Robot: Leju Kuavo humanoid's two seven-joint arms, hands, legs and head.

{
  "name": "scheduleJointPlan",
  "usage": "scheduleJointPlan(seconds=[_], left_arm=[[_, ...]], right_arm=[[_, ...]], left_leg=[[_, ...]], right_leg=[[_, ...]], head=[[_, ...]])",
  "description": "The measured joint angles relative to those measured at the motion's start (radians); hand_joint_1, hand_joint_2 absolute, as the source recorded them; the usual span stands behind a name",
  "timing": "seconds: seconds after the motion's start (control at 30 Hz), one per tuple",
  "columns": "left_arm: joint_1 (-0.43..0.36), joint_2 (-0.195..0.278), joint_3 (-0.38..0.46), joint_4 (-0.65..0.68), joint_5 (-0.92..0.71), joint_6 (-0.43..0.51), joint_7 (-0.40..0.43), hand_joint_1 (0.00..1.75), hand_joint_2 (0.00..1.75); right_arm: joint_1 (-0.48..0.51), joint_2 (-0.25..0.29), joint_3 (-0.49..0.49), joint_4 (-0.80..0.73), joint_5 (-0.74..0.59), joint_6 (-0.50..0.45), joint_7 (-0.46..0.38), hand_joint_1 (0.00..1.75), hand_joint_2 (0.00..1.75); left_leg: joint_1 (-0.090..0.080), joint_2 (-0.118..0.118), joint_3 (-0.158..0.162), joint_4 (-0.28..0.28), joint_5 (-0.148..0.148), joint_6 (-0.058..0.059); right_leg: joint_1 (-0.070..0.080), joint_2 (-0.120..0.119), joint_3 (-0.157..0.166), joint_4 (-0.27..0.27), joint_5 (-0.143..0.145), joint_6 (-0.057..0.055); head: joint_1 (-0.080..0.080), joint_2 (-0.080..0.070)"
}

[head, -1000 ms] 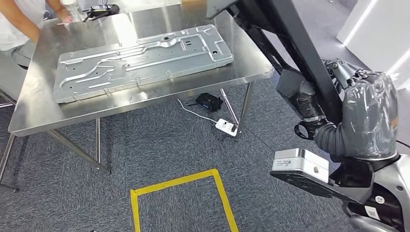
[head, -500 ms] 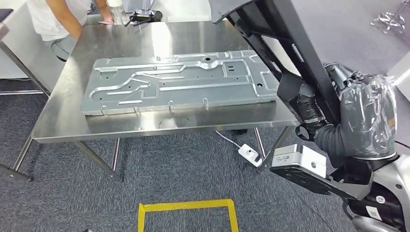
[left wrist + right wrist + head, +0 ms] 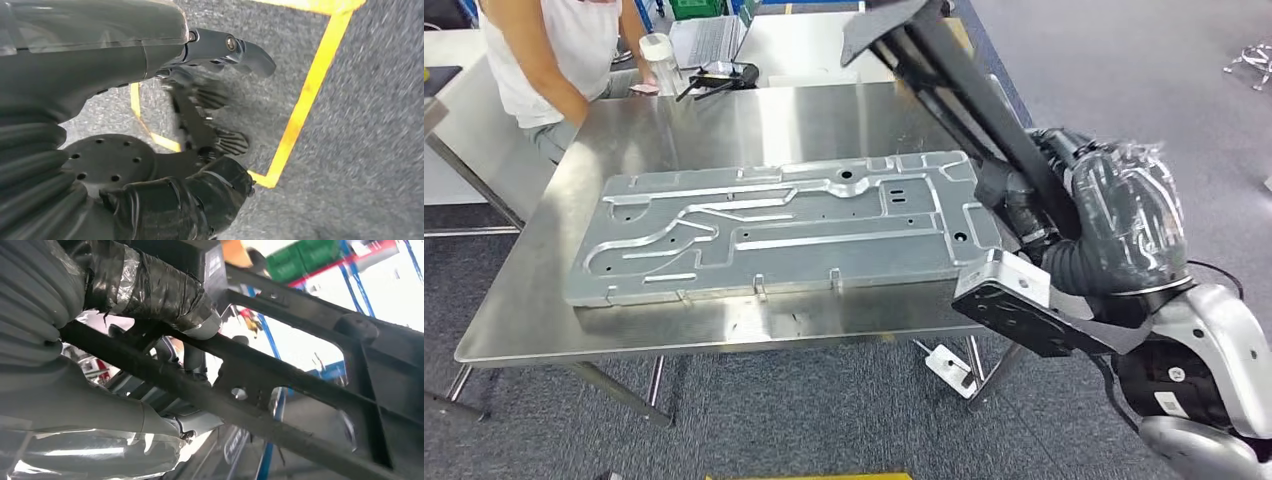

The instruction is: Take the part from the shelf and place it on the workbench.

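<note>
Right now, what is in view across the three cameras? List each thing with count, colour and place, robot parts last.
Workbench: one, bare steel, ahead of the robot.
Stamped metal panel: one, silver-grey, lying flat on the workbench.
Black frame part: one, black, long, held up over the bench's right end.
Laptop: one, grey, on a table behind the bench.
Clear bottle: one, at the bench's far edge.
Power strip: one, white, on the carpet under the bench.
Yellow floor tape: a marked outline on the grey carpet.
Person: one, white top, at the far left corner.
Right hand: dark, taped, grips the black frame part.
Left hand: dark, hanging over the floor, fingers apart, holding nothing.
</note>
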Motion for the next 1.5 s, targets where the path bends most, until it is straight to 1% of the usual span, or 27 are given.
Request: scheduleJointPlan(seconds=[0.03,0.07,0.13,0.17,0.2,0.23,0.3,0.33,0.37,0.4,0.43,0.47,0.5,0.53,0.57,0.6,0.63,0.67,0.7,0.73,0.8,0.93,1.1,1.23,1.37,1.47,1.5], left_arm=[[0.001,0.0,0.0,0.0,-0.002,-0.001,0.002,0.0,1.75],[0.004,0.0,0.0,0.0,-0.004,-0.003,0.004,0.0,1.75],[0.007,0.001,0.001,0.0,-0.006,-0.007,0.012,0.0,1.75],[0.009,0.002,0.001,0.0,-0.007,-0.009,0.015,0.0,1.75],[0.009,0.003,0.001,0.0,-0.009,-0.011,0.018,0.0,1.75],[0.008,0.003,0.001,0.0,-0.011,-0.013,0.019,0.0,1.75],[0.001,0.004,0.001,0.0,-0.015,-0.018,0.022,0.0,1.75],[-0.002,0.004,0.001,0.0,-0.016,-0.02,0.022,0.0,1.75],[-0.006,0.004,0.001,0.0,-0.017,-0.021,0.022,0.0,1.75],[-0.008,0.004,0.001,0.0,-0.019,-0.022,0.022,0.0,1.75],[-0.009,0.005,0.001,0.0,-0.021,-0.023,0.021,0.0,1.75],[-0.008,0.005,0.001,0.0,-0.025,-0.023,0.021,0.0,1.75],[-0.006,0.004,0.001,0.0,-0.028,-0.024,0.021,0.0,1.75],[-0.004,0.004,0.001,0.0,-0.032,-0.026,0.021,0.0,1.75],[-0.002,0.004,0.001,0.0,-0.036,-0.027,0.021,0.0,1.75],[-0.001,0.004,0.001,0.0,-0.04,-0.029,0.02,0.0,1.75],[0.0,0.003,0.001,0.0,-0.044,-0.031,0.02,0.0,1.75],[0.001,0.002,0.0,0.0,-0.046,-0.032,0.02,0.0,1.75],[0.001,0.002,0.0,0.0,-0.049,-0.035,0.019,0.0,1.75],[0.001,0.001,0.0,0.0,-0.051,-0.038,0.017,0.0,1.75],[0.003,0.002,-0.002,0.0,-0.058,-0.045,0.013,0.0,1.75],[0.004,0.001,-0.006,0.0,-0.066,-0.059,0.012,0.0,1.75],[0.0,0.001,-0.008,0.0,-0.067,-0.061,0.012,0.0,1.75],[0.006,0.0,-0.008,0.0,-0.068,-0.062,0.012,0.0,1.75],[0.006,0.001,-0.008,0.0,-0.067,-0.065,0.01,0.0,1.75],[0.004,0.001,-0.008,0.0,-0.067,-0.068,0.012,0.0,1.75],[0.003,0.001,-0.008,0.0,-0.066,-0.064,0.015,0.0,1.31]], right_arm=[[-0.011,0.0,0.009,0.011,-0.003,0.021,0.004,1.75,1.75],[-0.027,0.001,0.02,0.027,-0.005,0.046,0.007,1.75,1.75],[-0.065,0.007,0.045,0.068,-0.008,0.1,0.011,1.75,1.75],[-0.087,0.011,0.061,0.097,-0.009,0.129,0.012,1.75,1.75],[-0.109,0.017,0.08,0.131,-0.007,0.16,0.013,1.75,1.75],[-0.133,0.021,0.103,0.167,-0.002,0.19,0.012,1.75,1.75],[-0.178,0.028,0.148,0.235,0.019,0.237,0.008,1.75,1.75],[-0.201,0.031,0.17,0.269,0.037,0.252,0.003,1.75,1.75],[-0.225,0.034,0.193,0.307,0.061,0.265,-0.002,1.75,1.75],[-0.249,0.039,0.218,0.35,0.091,0.276,-0.008,1.75,1.75],[-0.272,0.043,0.245,0.395,0.125,0.288,-0.014,1.75,1.75],[-0.286,0.046,0.272,0.438,0.159,0.299,-0.02,1.75,1.75],[-0.294,0.048,0.297,0.478,0.192,0.307,-0.028,1.75,1.75],[-0.298,0.049,0.318,0.515,0.221,0.313,-0.04,1.75,1.75],[-0.302,0.052,0.335,0.551,0.246,0.316,-0.053,1.75,1.75],[-0.308,0.055,0.347,0.585,0.267,0.316,-0.067,1.75,1.75],[-0.317,0.06,0.359,0.622,0.287,0.314,-0.081,1.75,1.75],[-0.327,0.066,0.37,0.658,0.304,0.311,-0.093,1.75,1.75],[-0.335,0.071,0.38,0.693,0.32,0.308,-0.104,1.75,1.75],[-0.342,0.078,0.389,0.726,0.336,0.307,-0.115,1.75,1.75],[-0.347,0.093,0.404,0.784,0.36,0.308,-0.134,1.75,1.75],[-0.343,0.129,0.429,0.9,0.386,0.299,-0.159,1.75,1.75],[-0.32,0.167,0.454,1.016,0.396,0.278,-0.176,1.75,1.75],[-0.308,0.182,0.469,1.074,0.403,0.272,-0.177,1.75,1.75],[-0.314,0.2,0.477,1.113,0.406,0.268,-0.183,0.0,0.0],[-0.313,0.225,0.478,1.146,0.406,0.251,-0.198,0.0,0.0],[-0.312,0.235,0.478,1.158,0.406,0.244,-0.203,0.0,0.0]], left_leg=[[0.002,0.001,-0.014,-0.022,-0.004,0.0],[0.003,0.003,-0.019,-0.066,0.023,0.003],[0.002,0.012,-0.022,-0.18,0.156,0.012],[0.0,0.016,-0.024,-0.218,0.213,0.017],[-0.002,0.018,-0.028,-0.238,0.251,0.021],[-0.005,0.017,-0.03,-0.239,0.259,0.025],[-0.002,0.008,-0.026,-0.241,0.262,0.036],[0.0,0.003,-0.022,-0.246,0.262,0.04],[0.002,-0.001,-0.019,-0.251,0.263,0.045],[0.002,-0.004,-0.017,-0.253,0.262,0.049],[0.0,-0.007,-0.014,-0.254,0.258,0.054],[-0.001,-0.01,-0.01,-0.254,0.253,0.058],[-0.004,-0.015,-0.003,-0.254,0.246,0.061],[-0.006,-0.02,0.006,-0.253,0.237,0.063],[-0.008,-0.026,0.018,-0.252,0.227,0.063],[-0.01,-0.031,0.03,-0.252,0.217,0.063],[-0.011,-0.034,0.038,-0.252,0.207,0.061],[-0.012,-0.037,0.042,-0.253,0.2,0.057],[-0.009,-0.039,0.041,-0.253,0.196,0.052],[-0.006,-0.039,0.037,-0.253,0.195,0.048],[-0.001,-0.037,0.034,-0.254,0.195,0.042],[-0.004,-0.034,0.039,-0.26,0.201,0.037],[-0.005,-0.033,0.033,-0.264,0.193,0.034],[-0.004,-0.032,0.034,-0.266,0.192,0.034],[-0.004,-0.031,0.037,-0.267,0.194,0.031],[-0.004,-0.03,0.042,-0.268,0.194,0.03],[-0.004,-0.029,0.043,-0.268,0.195,0.03]], right_leg=[[0.0,0.0,0.008,0.001,-0.005,0.001],[0.0,0.001,0.015,0.003,-0.012,0.001],[0.002,0.002,0.024,0.008,-0.026,0.005],[0.004,0.002,0.027,0.012,-0.034,0.01],[0.006,0.003,0.029,0.015,-0.042,0.016],[0.007,0.002,0.031,0.018,-0.049,0.022],[0.008,-0.002,0.029,0.023,-0.062,0.034],[0.008,-0.003,0.019,0.04,-0.073,0.037],[0.008,-0.002,-0.002,0.075,-0.09,0.039],[0.008,0.001,-0.034,0.129,-0.11,0.04],[0.01,0.003,-0.072,0.192,-0.128,0.04],[0.011,0.005,-0.111,0.248,-0.134,0.039],[0.012,0.006,-0.141,0.278,-0.123,0.037],[0.013,0.008,-0.156,0.273,-0.091,0.033],[0.016,0.01,-0.154,0.232,-0.044,0.026],[0.019,0.013,-0.141,0.175,0.003,0.017],[0.024,0.015,-0.127,0.128,0.04,0.008],[0.028,0.015,-0.113,0.089,0.058,-0.001],[0.032,0.016,-0.104,0.07,0.058,-0.008],[0.035,0.015,-0.1,0.062,0.053,-0.012],[0.038,0.014,-0.095,0.049,0.045,-0.014],[0.038,0.015,-0.096,0.048,0.044,-0.014],[0.034,0.017,-0.086,0.021,0.01,-0.013],[0.036,0.018,-0.086,0.021,0.013,-0.013],[0.036,0.019,-0.077,0.021,0.015,-0.012],[0.035,0.019,-0.071,0.021,0.016,-0.013],[0.035,0.02,-0.07,0.021,0.017,-0.013]], head=[[0.0,0.0],[-0.001,0.0],[-0.001,0.0],[-0.002,0.0],[-0.002,0.0],[-0.002,0.0],[-0.002,0.0],[-0.001,0.0],[0.0,0.0],[0.001,0.0],[0.002,0.0],[0.002,0.0],[0.002,0.0],[0.002,0.0],[0.003,0.0],[0.002,0.0],[0.0,0.0],[-0.004,0.0],[-0.006,0.0],[-0.007,0.0],[-0.005,0.0],[-0.006,0.0],[-0.006,0.0],[-0.006,0.0],[-0.006,0.0],[-0.006,0.0],[-0.006,0.0]])
